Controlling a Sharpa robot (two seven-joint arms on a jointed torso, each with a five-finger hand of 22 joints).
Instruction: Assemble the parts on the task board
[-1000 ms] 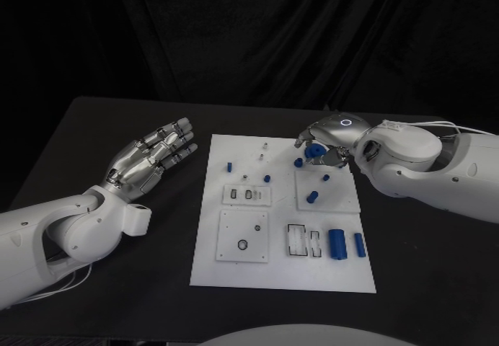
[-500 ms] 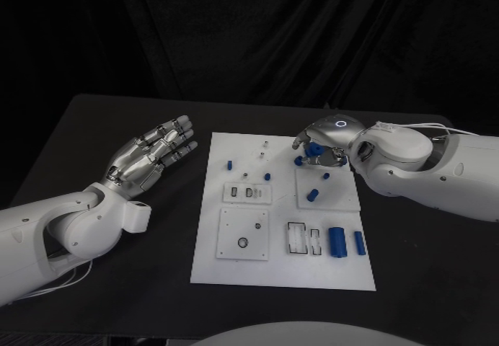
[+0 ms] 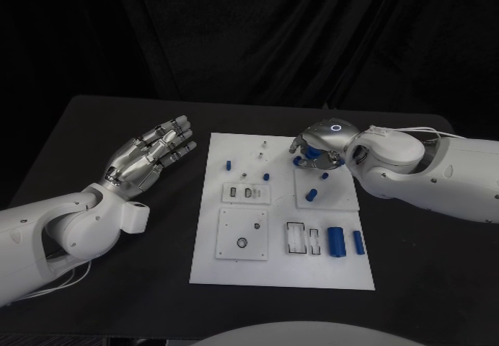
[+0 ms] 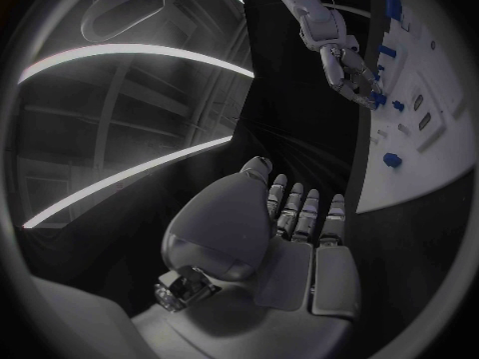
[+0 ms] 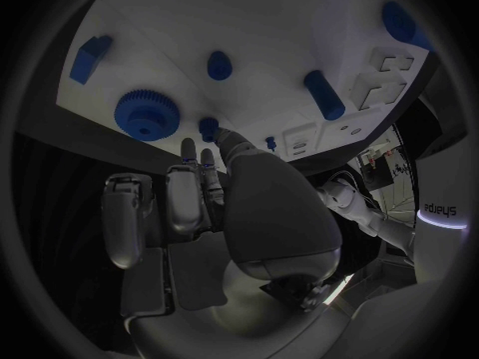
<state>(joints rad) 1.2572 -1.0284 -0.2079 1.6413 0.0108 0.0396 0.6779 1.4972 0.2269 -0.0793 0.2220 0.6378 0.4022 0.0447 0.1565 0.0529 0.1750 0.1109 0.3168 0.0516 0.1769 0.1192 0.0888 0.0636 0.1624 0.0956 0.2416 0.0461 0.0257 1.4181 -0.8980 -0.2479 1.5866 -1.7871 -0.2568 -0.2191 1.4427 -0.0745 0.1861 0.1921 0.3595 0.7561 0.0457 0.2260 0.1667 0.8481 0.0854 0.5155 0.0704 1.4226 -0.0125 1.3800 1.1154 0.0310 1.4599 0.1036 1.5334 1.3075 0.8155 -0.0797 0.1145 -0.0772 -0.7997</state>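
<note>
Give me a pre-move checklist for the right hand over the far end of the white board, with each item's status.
1. Silver right hand over the white task board's far end: ok.
2. Fingertips by the small blue peg: ok.
3. Peg actually gripped: cannot tell.
4. Blue toothed gear beside the fingers, untouched: ok.
5. Silver left hand open, off the board: ok.
6. Large blue cylinder lying at the near end, away from the hand: ok.

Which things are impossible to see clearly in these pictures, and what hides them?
- Head view: the right hand covers the blue parts under it; whether it holds one is unclear.
- Right wrist view: the fingertips hide the contact with a small blue part.
- Head view: the task board's tiny far pegs are unreadable.
</note>
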